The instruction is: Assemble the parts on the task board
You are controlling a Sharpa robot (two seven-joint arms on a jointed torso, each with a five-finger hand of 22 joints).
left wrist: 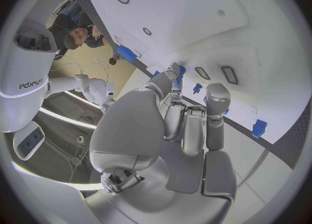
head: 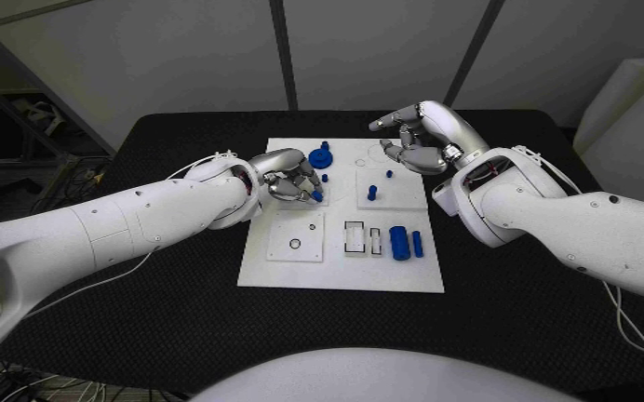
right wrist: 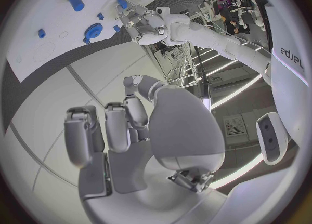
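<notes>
Across the black desk (head: 161, 328) lies the white task board (head: 342, 272), its long axis running away from the robot, and both hands are over its far half. Largest of the actors are the two arms; the left hand (head: 286, 184) hovers over the board's far-left panel with its fingers curled around a small blue peg (head: 316, 195) held at the fingertips, while the right hand (head: 422, 141) hangs above the far-right corner, fingers loosely bent and apart, with nothing in them. Among the parts, the blue gear (head: 321, 157) sits flat near the far edge, close to the left hand. Nearer the robot, a thick blue cylinder (head: 398, 243) and a slimmer blue rod (head: 418, 244) lie side by side on the near-right part of the board, both with their long axes pointing away from the robot, beside two rectangular slots (head: 355, 237). Two short pegs (head: 372, 193) stand upright on the right panel. All these pieces look like rigid, light, smooth plastic, so likely slippery; the lying cylinders are best pinched across the middle of their length, the gear by its rim.
</notes>
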